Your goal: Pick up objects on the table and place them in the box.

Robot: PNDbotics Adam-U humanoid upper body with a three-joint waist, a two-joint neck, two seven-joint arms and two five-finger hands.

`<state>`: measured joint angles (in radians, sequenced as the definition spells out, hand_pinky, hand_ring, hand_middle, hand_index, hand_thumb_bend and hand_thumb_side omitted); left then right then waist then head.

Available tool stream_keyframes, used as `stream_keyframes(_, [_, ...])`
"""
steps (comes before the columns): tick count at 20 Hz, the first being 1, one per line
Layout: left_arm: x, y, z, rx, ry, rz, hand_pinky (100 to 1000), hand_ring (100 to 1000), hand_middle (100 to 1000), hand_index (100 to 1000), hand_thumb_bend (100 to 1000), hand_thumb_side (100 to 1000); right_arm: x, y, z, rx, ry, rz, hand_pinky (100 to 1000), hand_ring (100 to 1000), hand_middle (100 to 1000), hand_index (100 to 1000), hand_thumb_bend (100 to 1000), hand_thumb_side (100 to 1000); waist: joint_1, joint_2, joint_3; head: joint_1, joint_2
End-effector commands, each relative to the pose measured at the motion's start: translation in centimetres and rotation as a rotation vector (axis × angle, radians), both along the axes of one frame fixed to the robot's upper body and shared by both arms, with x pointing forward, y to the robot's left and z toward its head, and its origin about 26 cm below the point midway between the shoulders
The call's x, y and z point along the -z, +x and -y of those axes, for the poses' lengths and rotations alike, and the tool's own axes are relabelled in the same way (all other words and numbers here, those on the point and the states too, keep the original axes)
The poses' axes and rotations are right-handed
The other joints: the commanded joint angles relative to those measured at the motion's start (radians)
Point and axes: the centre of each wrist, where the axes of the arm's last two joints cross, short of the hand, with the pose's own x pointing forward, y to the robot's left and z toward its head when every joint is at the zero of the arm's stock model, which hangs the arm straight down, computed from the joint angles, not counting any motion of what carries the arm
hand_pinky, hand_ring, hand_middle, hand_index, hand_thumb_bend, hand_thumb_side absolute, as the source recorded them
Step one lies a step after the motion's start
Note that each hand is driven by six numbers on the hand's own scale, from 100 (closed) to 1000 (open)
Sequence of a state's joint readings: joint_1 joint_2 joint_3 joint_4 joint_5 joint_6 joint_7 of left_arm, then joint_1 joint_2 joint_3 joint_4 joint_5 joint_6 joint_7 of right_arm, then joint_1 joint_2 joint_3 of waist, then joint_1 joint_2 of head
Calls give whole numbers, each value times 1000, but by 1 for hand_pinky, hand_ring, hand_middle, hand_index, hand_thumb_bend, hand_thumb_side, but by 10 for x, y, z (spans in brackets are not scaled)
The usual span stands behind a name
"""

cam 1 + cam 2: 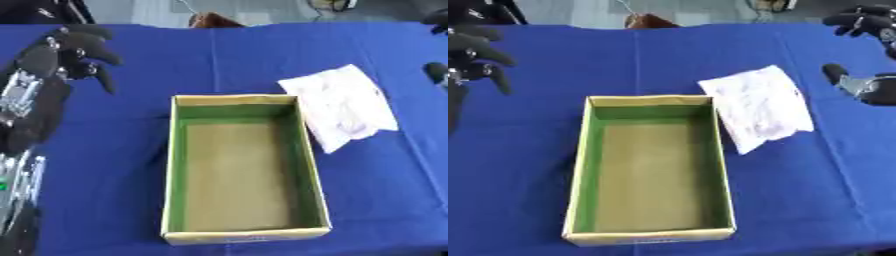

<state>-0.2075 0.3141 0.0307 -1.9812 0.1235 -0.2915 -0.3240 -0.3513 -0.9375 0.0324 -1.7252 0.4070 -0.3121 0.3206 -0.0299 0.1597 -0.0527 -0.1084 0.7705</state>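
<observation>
Box (246,235) of cardboard stands open in the middle of the table (114,200), with green inner walls and a plain brown bottom, and nothing lies inside it. Its long sides run away from the robot. A white bag (759,107) of thin plastic lies flat on the cloth just beside the far right corner of the box, and one of its edges seems to touch the rim there. A blue cloth covers the whole table, with a few soft folds running from the near side to the far side. The left hand (66,55) is raised over the far left part of the table, well apart from the box; its fingers are bent a little downward and spread, and they hold nothing. The right hand (866,22) shows at the far right edge, near the bag but not touching it, its dark fingers loosely bent and empty. Beyond the far edge of the table a pale floor is visible, with a small brown thing (214,21) on it.
</observation>
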Motion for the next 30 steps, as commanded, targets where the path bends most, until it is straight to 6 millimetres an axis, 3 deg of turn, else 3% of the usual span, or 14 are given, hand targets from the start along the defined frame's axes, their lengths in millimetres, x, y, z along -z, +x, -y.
stream_keyframes(1, [-9,-2,-1,8,18,28,421,641,783,792,100,1000,-10,1,3,-2,-15,17,736,772,846,940,254,697,0,-14,0,-44,-1])
stream_keyframes(20, [-8,-2,0,12,20,26,421,641,784,792,100,1000,-11,8,-3,-35,-34,-8,734,773,847,940,258,700,-3,-15,7,-48,-1])
stream_keyframes(30, [-8,-2,1,18,22,24,420,641,782,792,100,1000,-4,24,-16,-68,-104,-60,744,800,868,958,299,706,-3,-16,11,-55,-1])
